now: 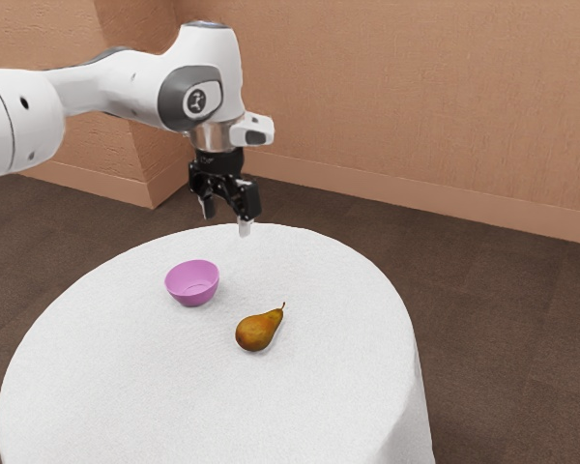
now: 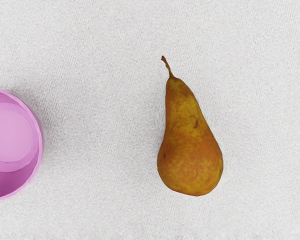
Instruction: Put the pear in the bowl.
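Arm (image 1: 126,85): White with dark gray trim, it reaches in from the exterior view's left and bends down at the wrist above the round table (image 1: 106,387).
Gripper (image 1: 226,218): Black, with pale fingertips, it hangs in the air above the table, apart from both pear and bowl. Its two fingers stand well apart, with nothing held between them.
Pear (image 1: 256,333): Golden brown with a russet blush, it lies on its side on the white cloth, outside the bowl. Its stem (image 1: 283,305) points away from the table's near edge and toward the edge at the exterior view's right; its round end faces the near edge.
Bowl (image 1: 191,283): Pink and round, it sits upright on the cloth, closer than the pear to the table's far edge, the one facing the wall. It stands to the exterior view's left of the pear, near it, with bare cloth between the two.
Cloth (image 1: 319,387): White and finely textured, it covers the tabletop and drapes over the edge at the exterior view's right.
Wall (image 1: 416,97): Tan and lightly patterned, it rises behind the table above a smooth baseboard (image 1: 445,199).
Floor (image 1: 512,319): Dark brown, it spreads around the table.
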